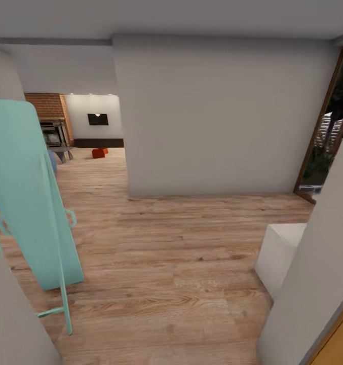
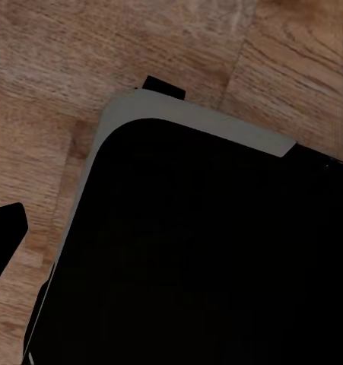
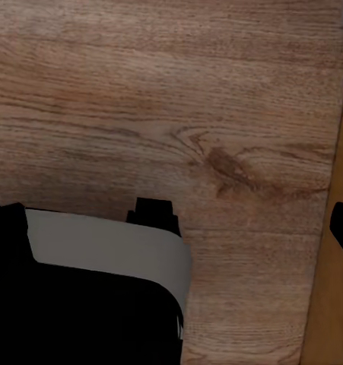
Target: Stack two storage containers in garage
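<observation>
Progress so far looks like basically zero: both storage containers (image 1: 99, 152) sit way off on the living room (image 1: 85, 126) floor, near the brick fireplace (image 1: 50, 109) and below the black wall TV (image 1: 98, 119), so fetching, hauling to the garage and stacking is all left. The robot's in a hallway on pale wood-plank floor (image 1: 181, 263), grey wall (image 1: 217, 116) ahead, a teal ironing board (image 1: 27, 192) leaning on its left. Can't tell whether either arm's fingers are open or clenched; nothing looks carried.
</observation>
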`<state>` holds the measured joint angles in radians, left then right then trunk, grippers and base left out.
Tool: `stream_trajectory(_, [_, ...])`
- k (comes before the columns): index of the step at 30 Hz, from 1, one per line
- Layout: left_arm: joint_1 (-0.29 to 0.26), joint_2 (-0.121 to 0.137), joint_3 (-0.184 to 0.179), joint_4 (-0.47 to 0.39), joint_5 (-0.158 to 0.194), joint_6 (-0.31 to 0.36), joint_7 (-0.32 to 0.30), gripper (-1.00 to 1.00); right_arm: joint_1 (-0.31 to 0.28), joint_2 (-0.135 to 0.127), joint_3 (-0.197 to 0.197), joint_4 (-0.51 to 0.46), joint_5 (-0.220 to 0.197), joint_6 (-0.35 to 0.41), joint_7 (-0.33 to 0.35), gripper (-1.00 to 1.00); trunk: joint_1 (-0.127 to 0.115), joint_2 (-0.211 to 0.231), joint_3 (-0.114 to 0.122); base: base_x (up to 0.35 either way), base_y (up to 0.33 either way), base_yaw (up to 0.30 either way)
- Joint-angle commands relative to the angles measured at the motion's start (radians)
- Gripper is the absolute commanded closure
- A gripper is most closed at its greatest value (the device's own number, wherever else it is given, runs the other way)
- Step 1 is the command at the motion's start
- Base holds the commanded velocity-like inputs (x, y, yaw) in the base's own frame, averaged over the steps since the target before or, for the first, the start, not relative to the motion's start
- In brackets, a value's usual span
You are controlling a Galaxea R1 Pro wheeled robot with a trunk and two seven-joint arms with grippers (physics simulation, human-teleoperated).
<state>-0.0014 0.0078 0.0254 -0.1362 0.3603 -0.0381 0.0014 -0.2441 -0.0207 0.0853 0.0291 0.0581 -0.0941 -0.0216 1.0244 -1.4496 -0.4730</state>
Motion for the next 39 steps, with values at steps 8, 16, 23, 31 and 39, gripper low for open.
stream_trajectory(8, [0.0, 0.0, 0.002, -0.002, 0.001, -0.002, 0.0, -1.0, -0.001, 0.004, 0.007, 0.004, 0.005, 0.003, -0.012, -1.0, 0.001, 0.0, -0.001, 0.322, 0.0, 0.0])
stream_trajectory(16, [0.0, 0.0, 0.002, -0.001, 0.0, -0.001, 0.0, -1.0, -0.001, 0.002, 0.007, 0.005, 0.003, -0.004, -0.009, -1.0, 0.001, 0.0, -0.001, 0.322, 0.0, 0.0])
stream_trajectory(23, [0.0, 0.001, 0.002, 0.002, 0.001, 0.001, 0.0, -1.0, -0.001, 0.0, 0.007, 0.005, 0.0, -0.004, -0.008, -1.0, 0.001, 0.0, -0.001, 0.322, 0.0, 0.0])
stream_trajectory(31, [0.0, 0.001, 0.002, 0.003, 0.001, 0.0, 0.0, -1.0, -0.001, 0.001, 0.007, 0.003, 0.003, -0.006, -0.011, -1.0, 0.001, 0.0, -0.001, 0.322, 0.0, 0.0])
stream_trajectory(39, [0.0, 0.001, 0.002, 0.003, 0.0, 0.0, 0.0, -1.0, -0.001, 0.002, 0.007, 0.003, 0.006, -0.007, -0.001, -1.0, 0.001, 0.0, -0.001, 0.322, 0.0, 0.0])
